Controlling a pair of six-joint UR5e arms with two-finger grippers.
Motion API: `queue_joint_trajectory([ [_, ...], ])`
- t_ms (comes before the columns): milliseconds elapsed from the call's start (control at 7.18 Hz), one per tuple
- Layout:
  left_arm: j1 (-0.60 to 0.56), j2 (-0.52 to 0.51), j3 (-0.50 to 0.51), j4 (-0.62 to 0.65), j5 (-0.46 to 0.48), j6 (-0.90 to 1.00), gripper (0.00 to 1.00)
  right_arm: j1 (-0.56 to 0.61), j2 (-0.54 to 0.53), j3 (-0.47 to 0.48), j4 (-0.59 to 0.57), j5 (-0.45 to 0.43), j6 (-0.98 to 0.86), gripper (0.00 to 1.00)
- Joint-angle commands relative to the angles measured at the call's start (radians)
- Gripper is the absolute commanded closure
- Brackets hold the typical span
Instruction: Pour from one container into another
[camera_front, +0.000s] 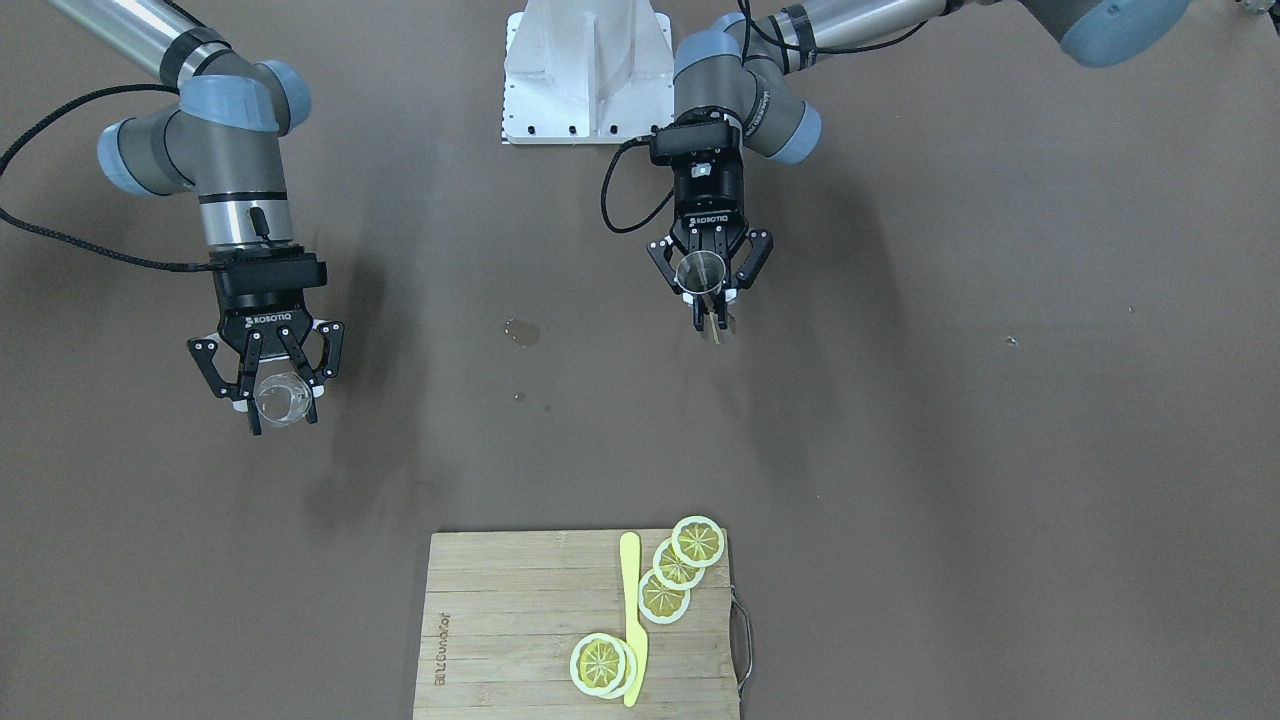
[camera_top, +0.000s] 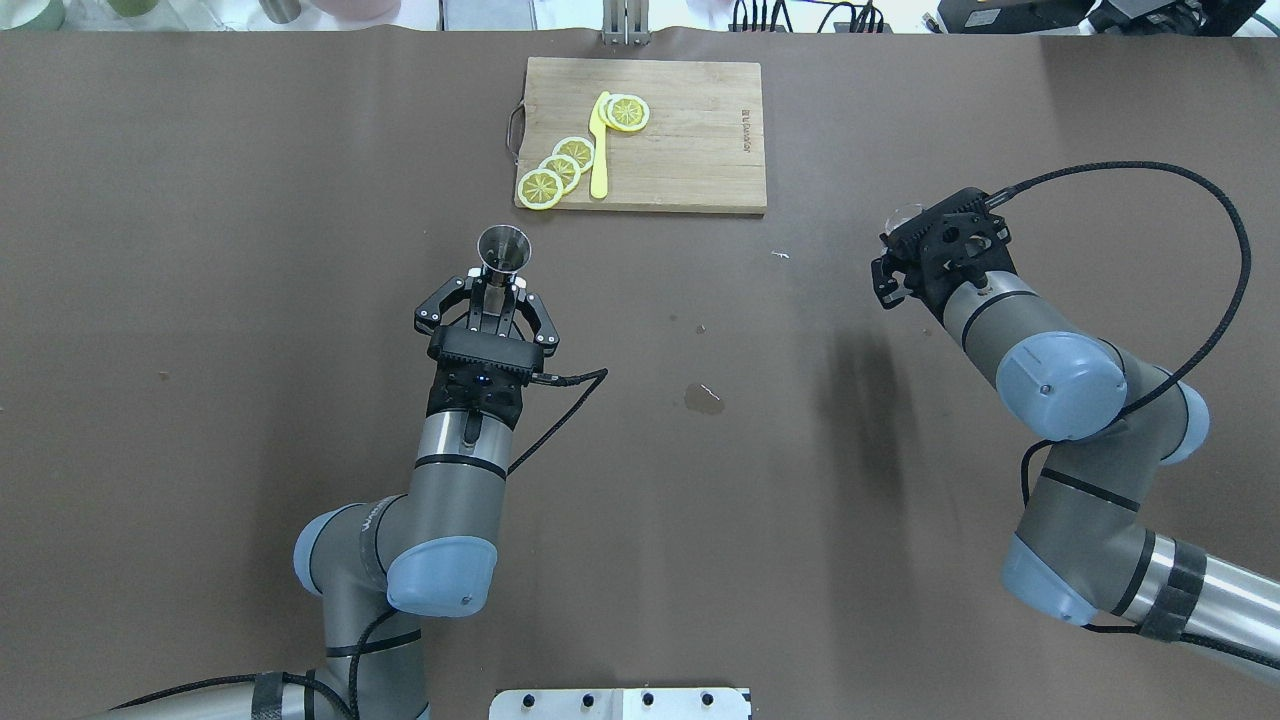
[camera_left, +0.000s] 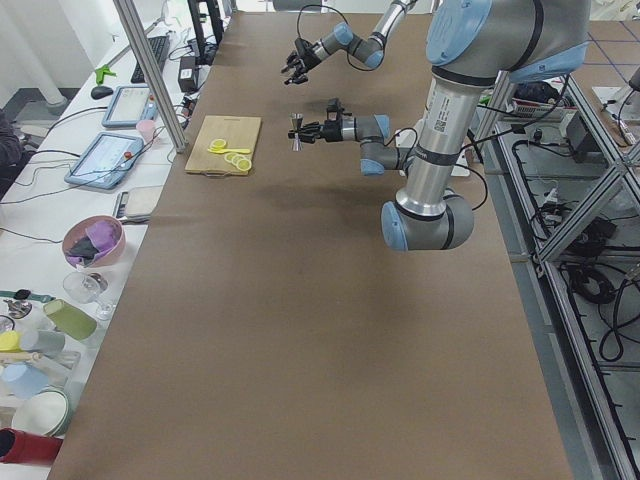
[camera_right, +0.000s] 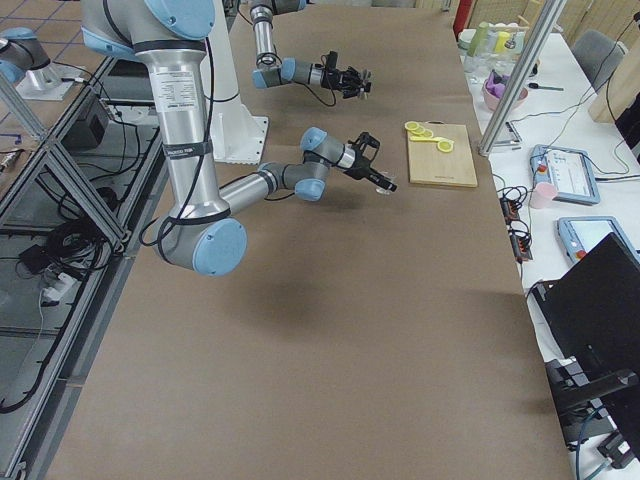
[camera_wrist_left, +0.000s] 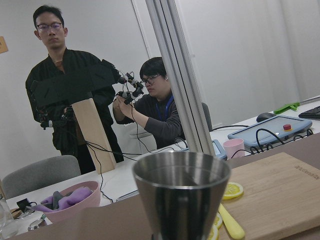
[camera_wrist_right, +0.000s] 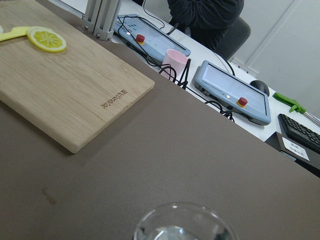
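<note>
My left gripper (camera_top: 497, 285) is shut on the waist of the steel jigger (camera_top: 503, 247), which stands upright with its open cone facing up (camera_wrist_left: 182, 192). In the front-facing view the jigger (camera_front: 700, 272) sits between the left gripper's (camera_front: 708, 312) fingers, near the table's middle. Far to the other side, my right gripper (camera_front: 283, 410) is shut on the small clear glass cup (camera_front: 283, 397), held mouth up. The overhead view shows only the cup's rim (camera_top: 905, 213) past the right gripper (camera_top: 903, 235). The cup's rim (camera_wrist_right: 182, 225) fills the bottom of the right wrist view.
A bamboo cutting board (camera_top: 690, 140) with lemon slices (camera_top: 560, 168) and a yellow knife (camera_top: 599, 140) lies at the table's far edge, between the arms. A small wet spot (camera_top: 704, 398) marks the brown table. Operators and tablets (camera_left: 105, 155) are beyond the far edge.
</note>
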Motion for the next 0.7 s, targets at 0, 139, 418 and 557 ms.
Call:
queue_joint_trajectory([
  [0, 0.0, -0.001, 0.001, 0.0, 0.0, -0.002, 1.0, 0.003, -0.016, -0.009, 0.048, -0.001, -0.033, 1.0],
  [139, 0.0, -0.001, 0.001, 0.0, 0.0, -0.002, 1.0, 0.006, -0.025, -0.012, 0.115, -0.003, -0.076, 1.0],
  [418, 0.0, -0.001, 0.001, 0.0, 0.0, -0.003, 1.0, 0.004, -0.012, -0.006, 0.121, -0.021, -0.188, 1.0],
  [557, 0.0, -0.001, 0.001, -0.001, 0.0, -0.003, 1.0, 0.004, -0.01, -0.001, 0.122, -0.024, -0.198, 1.0],
])
